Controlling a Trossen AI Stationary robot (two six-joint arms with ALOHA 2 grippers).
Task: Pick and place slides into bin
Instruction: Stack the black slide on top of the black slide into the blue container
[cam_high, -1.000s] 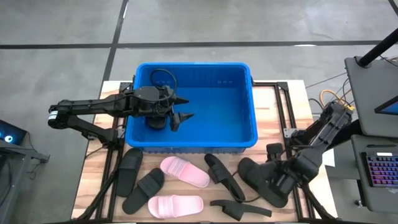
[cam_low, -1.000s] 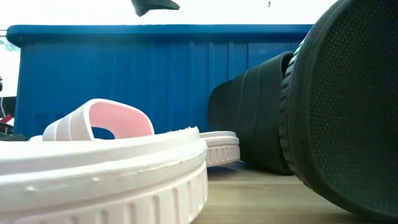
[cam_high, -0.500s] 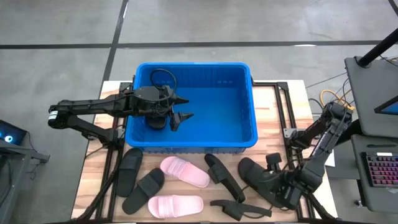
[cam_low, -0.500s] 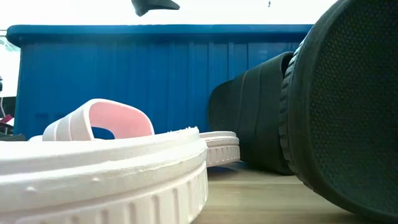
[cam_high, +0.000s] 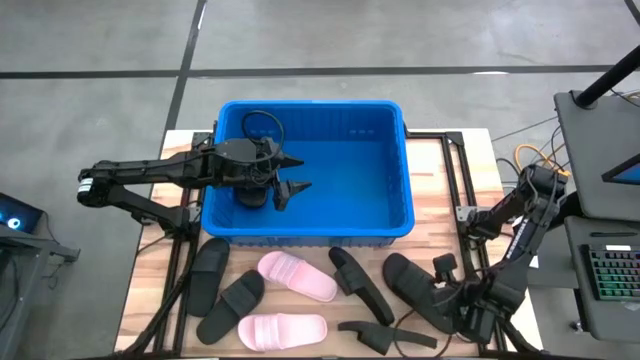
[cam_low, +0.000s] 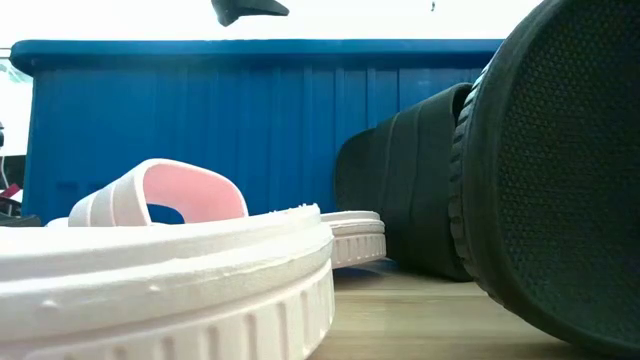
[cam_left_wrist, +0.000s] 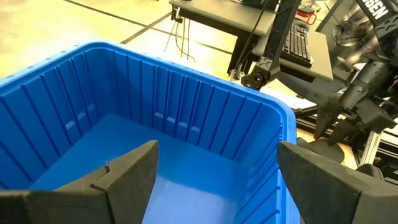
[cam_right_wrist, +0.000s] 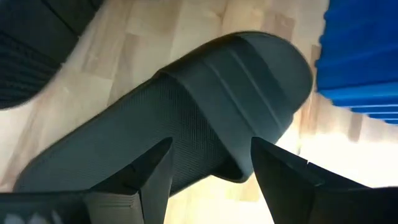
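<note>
Your left hand (cam_high: 296, 173) hangs wide open above the big bright blue gridded plastic bin (cam_high: 393, 215) at the desk's (cam_high: 441, 200) 12 o'clock, holding nothing. Your right hand (cam_high: 452, 300) sits low at 4 o'clock, fingers (cam_right_wrist: 154, 167) spread wide over a black wide-strap rubber slide (cam_high: 412, 285), not closed on it. Other slides lie on the wooden desk in front of the bin: two pale pink (cam_high: 297, 276) around 6 o'clock, black ones (cam_high: 209, 273) toward 7 and two more near 5. No slide shows in the bin.
</note>
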